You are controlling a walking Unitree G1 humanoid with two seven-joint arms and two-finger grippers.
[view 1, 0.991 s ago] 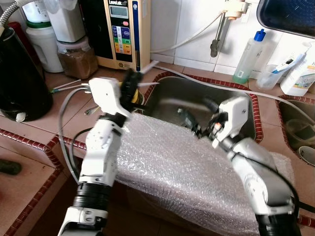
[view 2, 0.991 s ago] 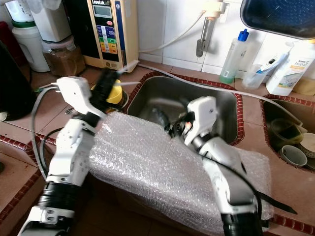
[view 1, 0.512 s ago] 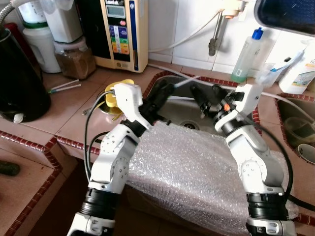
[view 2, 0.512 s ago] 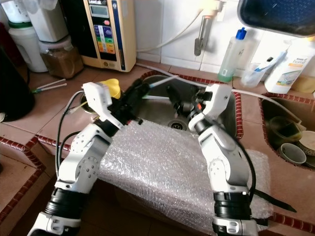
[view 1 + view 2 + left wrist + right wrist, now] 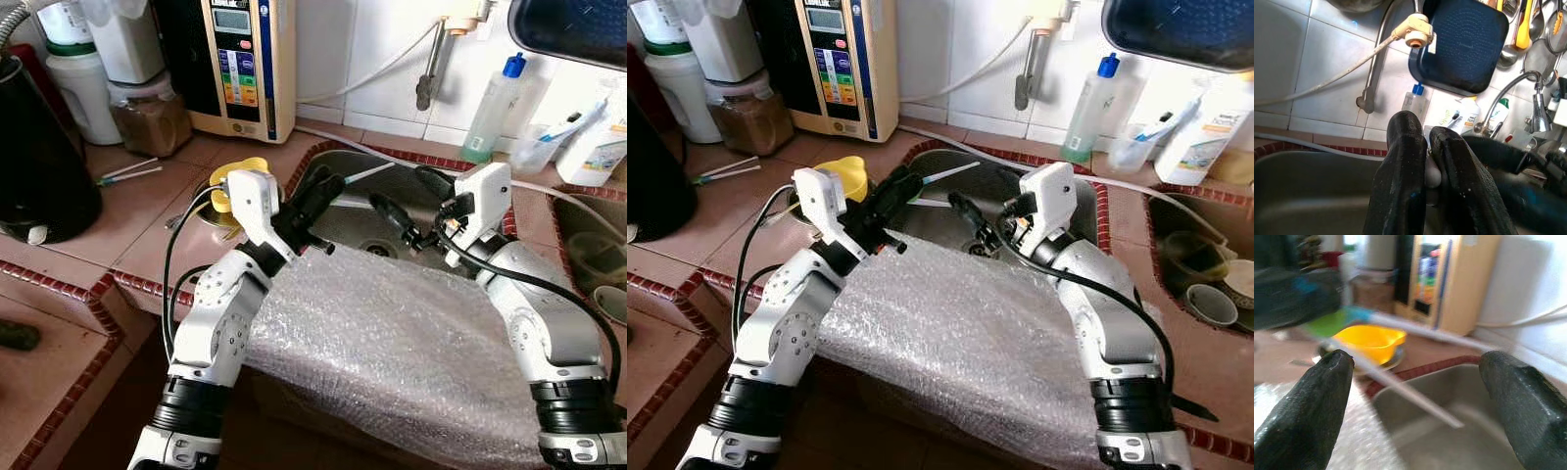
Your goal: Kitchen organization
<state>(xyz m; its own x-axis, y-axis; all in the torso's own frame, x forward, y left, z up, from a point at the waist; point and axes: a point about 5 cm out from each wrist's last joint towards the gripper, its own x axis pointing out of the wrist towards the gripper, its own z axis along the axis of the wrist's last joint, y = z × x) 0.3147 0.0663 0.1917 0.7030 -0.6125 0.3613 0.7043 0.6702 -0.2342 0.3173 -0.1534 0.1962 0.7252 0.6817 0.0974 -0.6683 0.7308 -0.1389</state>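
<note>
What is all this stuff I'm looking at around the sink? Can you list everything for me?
Sink: one, steel, set in the tiled counter ahead.
Bubble wrap: one sheet, clear, draped over the counter's front edge.
Chopsticks: two, white with teal and green ends, held over the sink.
Yellow bowl: one, on the counter left of the sink.
Water machine: one, beige and black, at the back wall.
Brown jar: one, left of the machine.
Clear bottle: one, blue cap, behind the sink.
Blue tray: one, hanging on the wall.
White hose: one, running along the wall.
Left gripper: black fingers shut on the chopsticks.
Right gripper: black fingers open, over the sink.
</note>
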